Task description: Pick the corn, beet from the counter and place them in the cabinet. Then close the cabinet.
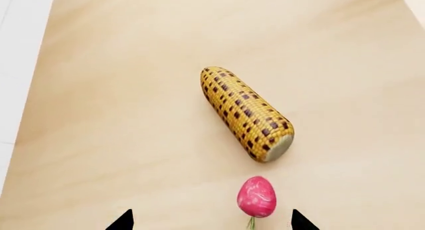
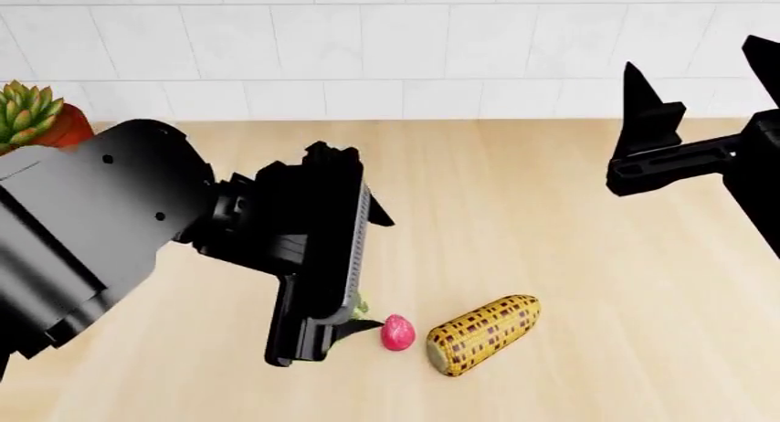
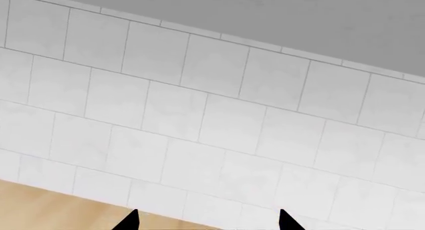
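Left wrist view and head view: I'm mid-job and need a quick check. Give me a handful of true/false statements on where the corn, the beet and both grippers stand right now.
1. The corn lies on its side on the counter. True.
2. The beet is clamped in the left gripper. False: the beet sits on the counter between the open fingertips, ungripped.
3. The right gripper is holding the corn. False: it is open, empty, raised and facing the tiled wall.
4. The beet and the corn lie close together, with a small gap between them. True.
5. A potted succulent stands beside the corn. False: it is at the far left corner of the counter.
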Tool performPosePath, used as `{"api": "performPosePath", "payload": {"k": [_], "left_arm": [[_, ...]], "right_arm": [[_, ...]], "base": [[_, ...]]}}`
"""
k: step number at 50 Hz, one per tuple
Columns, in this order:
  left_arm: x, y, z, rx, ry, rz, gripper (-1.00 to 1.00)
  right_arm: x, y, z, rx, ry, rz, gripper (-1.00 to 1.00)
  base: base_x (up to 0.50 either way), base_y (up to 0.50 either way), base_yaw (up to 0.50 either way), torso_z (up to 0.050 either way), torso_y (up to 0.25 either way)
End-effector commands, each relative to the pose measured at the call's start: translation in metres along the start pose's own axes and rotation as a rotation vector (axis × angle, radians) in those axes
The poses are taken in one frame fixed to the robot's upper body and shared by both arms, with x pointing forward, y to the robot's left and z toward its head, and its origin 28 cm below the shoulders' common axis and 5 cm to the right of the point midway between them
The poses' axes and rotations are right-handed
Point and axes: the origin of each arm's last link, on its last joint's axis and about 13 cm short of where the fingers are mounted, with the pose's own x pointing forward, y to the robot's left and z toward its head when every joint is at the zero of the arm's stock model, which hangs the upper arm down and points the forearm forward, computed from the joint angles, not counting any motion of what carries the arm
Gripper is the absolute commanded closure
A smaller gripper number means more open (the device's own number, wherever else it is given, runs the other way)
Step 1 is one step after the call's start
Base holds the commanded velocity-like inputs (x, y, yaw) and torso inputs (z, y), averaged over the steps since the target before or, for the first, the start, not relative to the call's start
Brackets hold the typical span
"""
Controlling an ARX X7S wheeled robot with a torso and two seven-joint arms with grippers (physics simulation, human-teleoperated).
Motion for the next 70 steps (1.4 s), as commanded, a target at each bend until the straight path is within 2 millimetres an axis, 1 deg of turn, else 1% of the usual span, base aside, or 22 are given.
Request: {"api": "performPosePath", "payload": {"k": [1, 11, 26, 37, 48, 65, 66, 70], "left_arm": [[0.008, -0.004, -0.013, -0.013, 0.127, -0.086, -1.00], [0.016, -0.003, -0.020, -0.025, 0.226, -0.130, -1.00], [0.029, 0.002, -0.030, -0.084, 0.283, -0.141, -1.00], [0.034, 0.005, -0.040, -0.134, 0.328, -0.149, -1.00], [0.042, 0.006, -0.049, -0.162, 0.334, -0.151, -1.00], [0.048, 0.005, -0.056, -0.149, 0.347, -0.181, -1.00], [0.047, 0.005, -0.055, -0.148, 0.347, -0.181, 1.00], [0.046, 0.004, -0.052, -0.135, 0.347, -0.177, 1.00]], "right_arm": [[0.001, -0.001, -0.001, -0.001, 0.006, -0.013, -1.00], [0.003, 0.000, -0.002, -0.001, 0.009, -0.016, -1.00], [0.002, -0.001, -0.005, -0.009, 0.021, -0.023, -1.00], [0.003, -0.001, -0.006, -0.012, 0.026, -0.027, -1.00], [0.003, -0.001, -0.010, -0.008, 0.032, -0.030, -1.00], [0.004, 0.000, -0.013, -0.004, 0.038, -0.032, -1.00], [0.004, 0.000, -0.014, -0.004, 0.039, -0.032, -1.00], [0.005, 0.000, -0.014, -0.003, 0.039, -0.034, -1.00]], "base": [[0.00, 0.00, 0.00, 0.000, 0.000], [0.00, 0.00, 0.00, 0.000, 0.000], [0.00, 0.00, 0.00, 0.000, 0.000], [0.00, 0.00, 0.00, 0.000, 0.000], [0.00, 0.00, 0.00, 0.000, 0.000], [0.00, 0.00, 0.00, 0.000, -0.002], [0.00, 0.00, 0.00, 0.000, -0.011], [0.00, 0.00, 0.00, 0.000, -0.003]]}}
